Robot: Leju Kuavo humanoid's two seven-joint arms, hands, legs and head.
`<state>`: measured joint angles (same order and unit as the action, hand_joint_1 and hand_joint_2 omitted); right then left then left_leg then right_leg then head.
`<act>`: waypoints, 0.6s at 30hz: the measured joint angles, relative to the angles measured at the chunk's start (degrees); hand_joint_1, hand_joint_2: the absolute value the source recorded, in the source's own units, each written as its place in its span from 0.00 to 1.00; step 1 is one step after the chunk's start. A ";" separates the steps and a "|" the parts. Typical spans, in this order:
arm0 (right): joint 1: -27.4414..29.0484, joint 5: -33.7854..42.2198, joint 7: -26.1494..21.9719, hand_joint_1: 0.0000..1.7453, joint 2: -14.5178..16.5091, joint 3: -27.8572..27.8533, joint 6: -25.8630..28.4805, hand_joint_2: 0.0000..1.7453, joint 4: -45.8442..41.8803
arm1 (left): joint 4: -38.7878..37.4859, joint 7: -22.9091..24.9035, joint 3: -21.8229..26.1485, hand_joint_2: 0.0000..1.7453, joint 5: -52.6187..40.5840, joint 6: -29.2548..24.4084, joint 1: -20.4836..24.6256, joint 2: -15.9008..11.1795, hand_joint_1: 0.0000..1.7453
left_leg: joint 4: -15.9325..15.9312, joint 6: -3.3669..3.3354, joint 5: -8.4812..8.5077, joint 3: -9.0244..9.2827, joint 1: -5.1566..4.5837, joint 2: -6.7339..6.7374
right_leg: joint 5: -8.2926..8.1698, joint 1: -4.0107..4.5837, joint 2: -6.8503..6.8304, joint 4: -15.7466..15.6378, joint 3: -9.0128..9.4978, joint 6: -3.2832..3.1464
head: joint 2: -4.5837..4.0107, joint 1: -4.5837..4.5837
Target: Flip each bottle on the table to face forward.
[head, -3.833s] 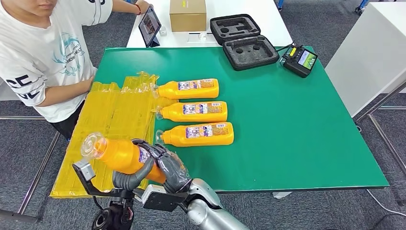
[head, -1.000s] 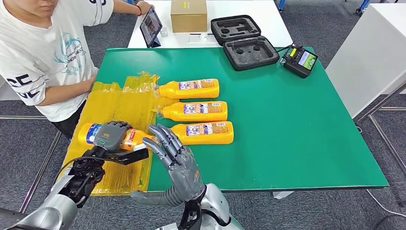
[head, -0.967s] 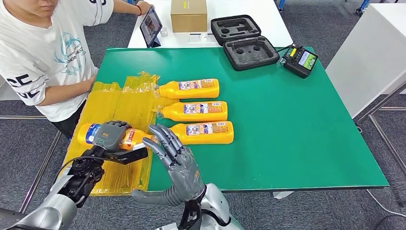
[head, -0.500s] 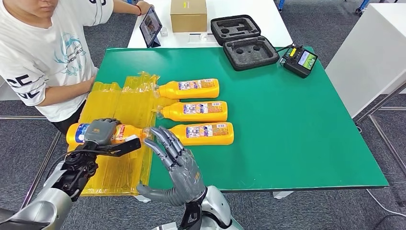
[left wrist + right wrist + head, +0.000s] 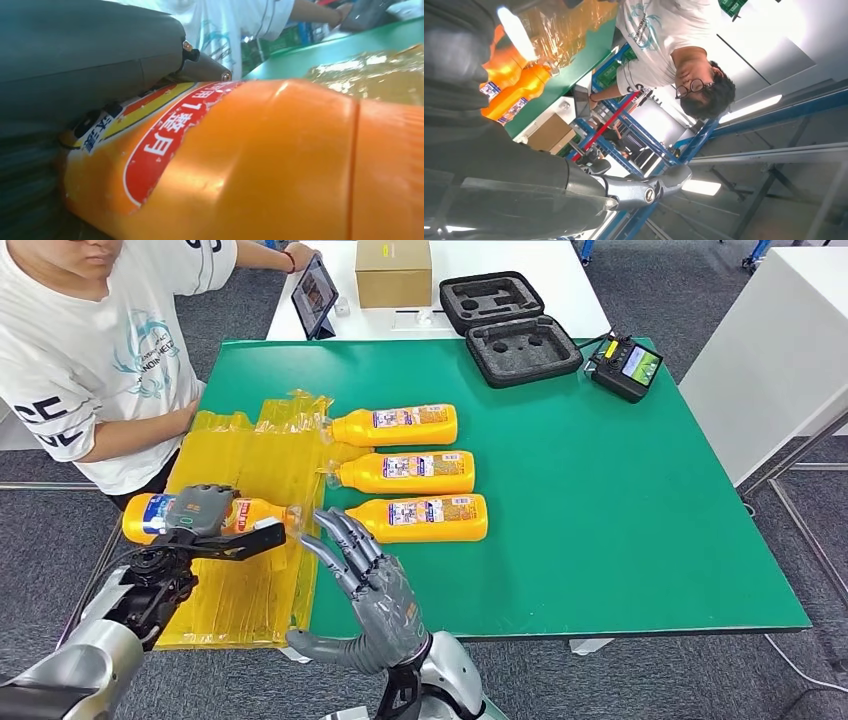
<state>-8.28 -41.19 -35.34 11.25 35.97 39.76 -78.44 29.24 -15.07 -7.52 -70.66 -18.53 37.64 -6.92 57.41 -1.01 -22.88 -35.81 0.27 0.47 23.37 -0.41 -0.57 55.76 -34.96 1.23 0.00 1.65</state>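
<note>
Left hand [image 5: 200,512] grips an orange bottle [image 5: 255,513] around its middle, holding it level above the yellow plastic sheet [image 5: 245,465] near the green table [image 5: 600,500]'s left edge; cap end points toward the right hand. Right hand [image 5: 375,590] raised just beside it, fingers spread wide, holding nothing, over the table's near edge. Just beyond the right hand, three orange bottles [image 5: 420,472] lie in a row, labels up, caps toward the sheet. Broad bare green surface lies to that hand's right. Far from both hands, an open black foam case [image 5: 510,325] shows empty cutouts; a handheld controller [image 5: 626,366] sits just beside it. A person [image 5: 90,350] stands just beyond the left hand.
</note>
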 joint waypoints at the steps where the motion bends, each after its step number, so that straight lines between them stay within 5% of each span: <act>1: 0.01 -0.03 0.18 0.00 -0.07 0.11 0.01 1.00 0.00 | -0.46 -0.39 0.05 1.00 0.60 0.63 0.24 -0.08 0.79 | 0.00 0.00 0.00 0.01 0.00 0.00 | 0.00 0.00 0.00 0.00 0.01 0.00 | 0.00 0.01; 4: 0.02 -0.15 0.59 0.00 -0.20 0.41 0.01 1.00 0.00 | -1.67 -2.39 0.79 1.00 3.34 3.07 0.91 -0.18 0.10 | 0.00 0.00 0.00 0.02 0.00 0.00 | 0.00 0.00 0.00 0.00 0.02 0.00 | 0.00 0.01; 5: 0.01 -0.23 0.73 0.00 -0.23 0.46 0.00 1.00 0.00 | -2.15 -3.29 1.32 1.00 4.63 4.51 1.25 -0.18 0.02 | 0.00 0.00 0.00 0.02 0.00 0.00 | 0.00 0.00 0.00 0.00 0.03 0.00 | 0.00 0.01; 18: -0.10 -0.79 1.67 0.00 -0.32 0.73 0.00 1.00 0.19 | -4.61 -12.14 7.95 1.00 16.92 22.47 3.98 -0.22 0.00 | -0.01 0.00 0.00 0.15 -0.04 -0.02 | 0.00 -0.02 -0.02 0.00 0.18 0.00 | 0.00 0.01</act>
<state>-8.38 -41.98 -33.67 10.93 36.70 39.76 -78.26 24.64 -27.20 0.42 -53.74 3.94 41.62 -7.15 57.41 -1.01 -22.87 -35.67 0.23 0.46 23.37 -0.43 -0.60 55.76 -34.78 1.23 0.00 1.66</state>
